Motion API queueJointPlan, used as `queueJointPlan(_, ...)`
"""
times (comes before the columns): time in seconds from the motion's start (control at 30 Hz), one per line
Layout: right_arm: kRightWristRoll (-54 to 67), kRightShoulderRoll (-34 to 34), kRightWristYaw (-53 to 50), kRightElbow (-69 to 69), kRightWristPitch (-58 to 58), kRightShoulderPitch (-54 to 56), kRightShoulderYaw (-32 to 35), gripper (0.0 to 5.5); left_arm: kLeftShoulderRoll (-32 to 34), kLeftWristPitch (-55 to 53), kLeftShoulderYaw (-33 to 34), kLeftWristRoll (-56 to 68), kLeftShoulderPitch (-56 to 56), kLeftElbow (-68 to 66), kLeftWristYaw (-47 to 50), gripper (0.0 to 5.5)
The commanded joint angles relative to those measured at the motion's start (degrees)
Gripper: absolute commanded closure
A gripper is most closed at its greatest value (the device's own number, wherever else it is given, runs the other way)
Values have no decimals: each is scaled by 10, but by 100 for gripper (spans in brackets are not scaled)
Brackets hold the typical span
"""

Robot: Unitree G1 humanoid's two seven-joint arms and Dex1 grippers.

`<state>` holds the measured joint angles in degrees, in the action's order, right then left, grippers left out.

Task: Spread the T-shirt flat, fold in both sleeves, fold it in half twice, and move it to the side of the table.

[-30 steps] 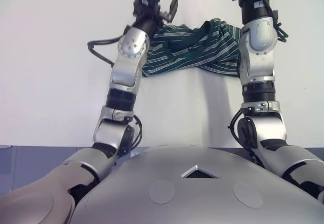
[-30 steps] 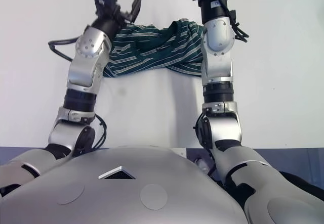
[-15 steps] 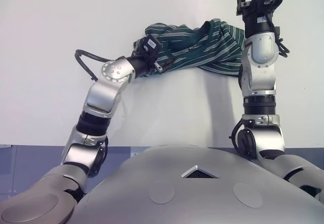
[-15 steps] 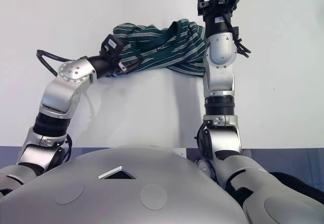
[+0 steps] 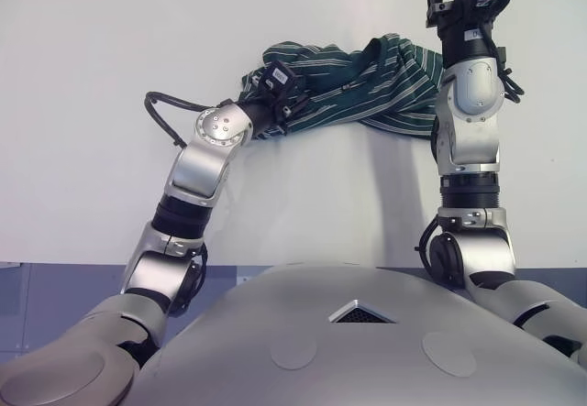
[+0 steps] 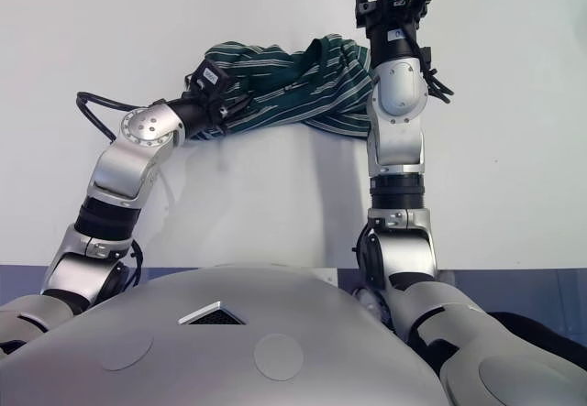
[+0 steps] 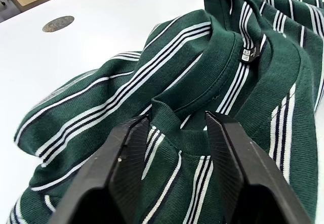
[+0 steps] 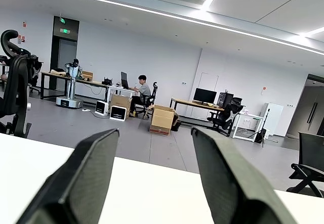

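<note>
— Starting from the left: what of the left gripper [image 7: 177, 122]?
— Low on the white table [image 5: 83, 76], at the left end of the T-shirt [image 5: 367, 81]. Partly closed, astride a raised fold just below the collar. Touching cloth, by the look of it, but not pinching it.
— And the T-shirt itself?
— Lies across the far middle of the table, between the two arms. Bunched and twisted into a long heap, green with white stripes, collar and label facing up near the middle. Nowhere near flat.
— Further right?
— Then the right gripper [image 8: 154, 135], raised above the table by the T-shirt's right end, pointing out into the room. Spread, with nothing between the fingers.
— So, done so far?
— Nothing to count, judging by the heap. Looks like the very first step: taking hold to spread it out.
— Left to do?
— Nearly everything: spreading flat, folding in both sleeves, halving twice, moving to the table's side. Probably calls for closing on that fold first, then a hold from the right as well.
</note>
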<state>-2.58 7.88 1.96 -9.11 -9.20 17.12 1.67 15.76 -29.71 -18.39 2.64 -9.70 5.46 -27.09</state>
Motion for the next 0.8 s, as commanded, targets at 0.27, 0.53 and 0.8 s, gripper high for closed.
queueJointPlan(0.27, -1, 1, 1, 3, 7, 4, 1, 283, 0, 8, 13, -6, 2, -14, 7, 534)
queueJointPlan(0.53, 90, 103, 210, 20, 46, 9, -5, 283, 20, 29, 23, 17, -2, 82, -31, 548)
queueJointPlan(0.8, 126, 216, 556, -188, 113, 146, -81, 283, 25, 9, 3, 20, 1, 126, -45, 548)
